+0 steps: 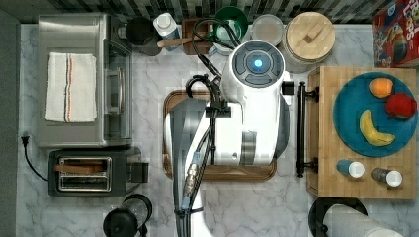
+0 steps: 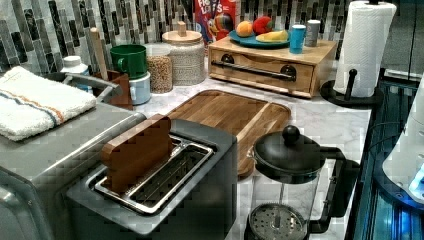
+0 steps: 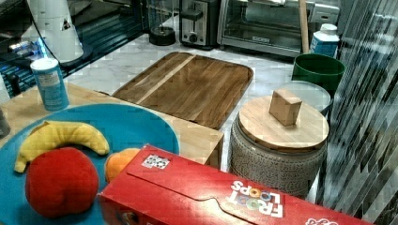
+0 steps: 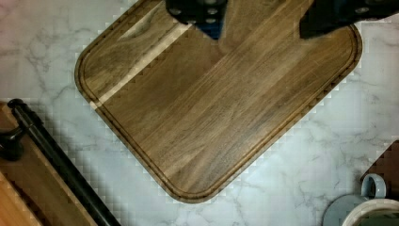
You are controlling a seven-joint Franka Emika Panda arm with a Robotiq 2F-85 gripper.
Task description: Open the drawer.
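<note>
**Drawer shut, arm above the board**

The drawer (image 2: pixel 260 71) sits closed at the bench's (image 1: pixel 247 207) far edge on the top view's right. Its black handle (image 1: pixel 301 129) faces the cutting board (image 4: pixel 221 108). The end effector (image 4: pixel 263 21) hangs over the board, fingers spread apart.

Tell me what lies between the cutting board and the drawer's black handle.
Bare marble counter: in the wrist view a clear strip separates the cutting board from the drawer's handle. The top view shows the same gap.

drawer (image 2: pixel 260 67): light wood, matt black bar | cutting board (image 4: pixel 211 99): dark wood | counter (image 1: pixel 237 207): glossy marble
</note>
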